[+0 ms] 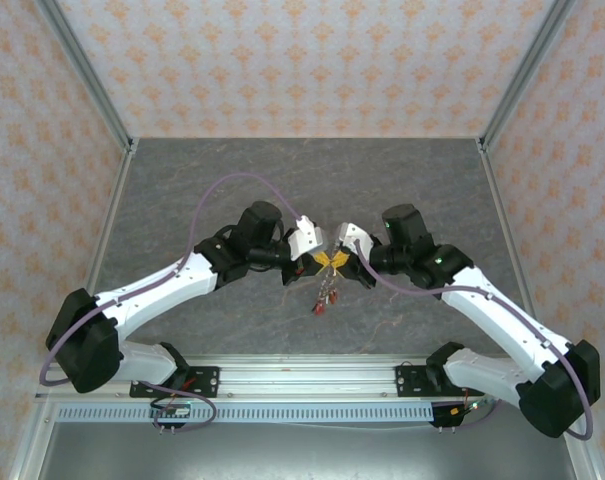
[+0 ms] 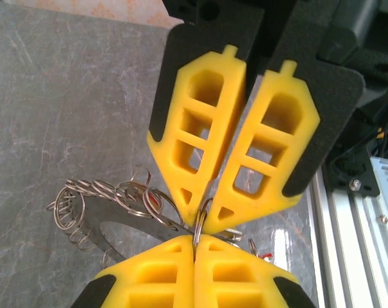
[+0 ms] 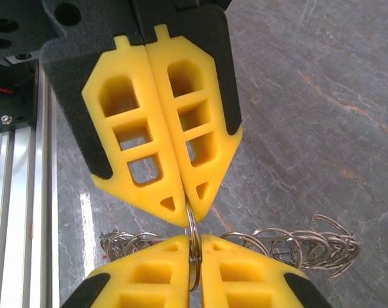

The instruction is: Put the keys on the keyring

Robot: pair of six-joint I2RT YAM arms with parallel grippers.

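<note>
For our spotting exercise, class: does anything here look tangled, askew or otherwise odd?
Yes. Small wire rings bunch in a tangle along the keyring, at all angles. Left hand and right hand pinch one split ring.

Top external camera looks down from high behind the arms, bases along the frame's bottom edge, taking in the whole grey table (image 1: 412, 180) from afar. Left wrist camera sits close, sighting along the left gripper (image 2: 194, 242) at bottom centre toward the right gripper (image 2: 205, 215) at the top; the right wrist camera mirrors it, facing back. All three views share the small wire ring (image 3: 192, 226) where both grippers meet.
</note>
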